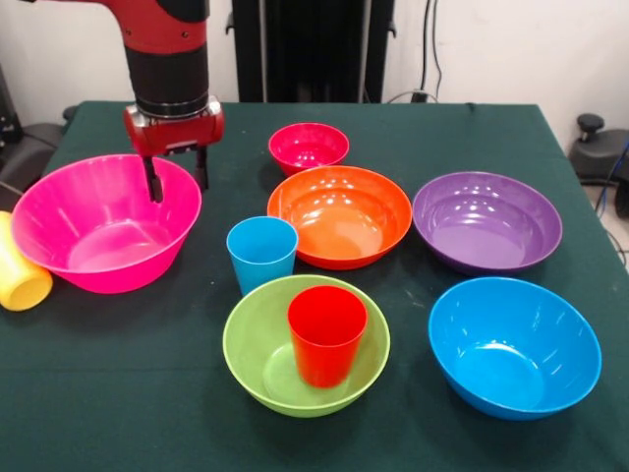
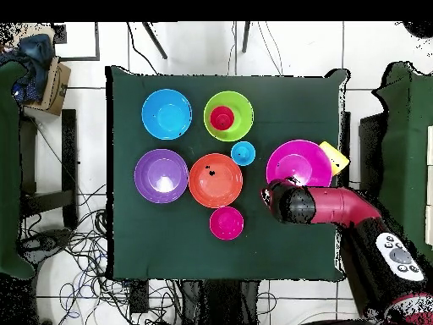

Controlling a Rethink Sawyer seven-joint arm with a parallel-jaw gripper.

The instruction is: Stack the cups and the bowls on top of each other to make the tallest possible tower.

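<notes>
The big pink bowl (image 1: 103, 224) at the bench (image 1: 128, 393) edge, straddled at its far rim by the end effector (image 1: 177, 177) with fingers apart, looks light, stiff and slippery, best pinched by its thin rim, like the small blue cup (image 1: 261, 254) mid-bench.

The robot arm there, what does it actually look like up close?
The arm is a thick round tube, glossy red with black sections. It ends in a red block carrying the gripper, which has two thin black fingers. From overhead, a grey panel with round buttons sits on the arm.
</notes>
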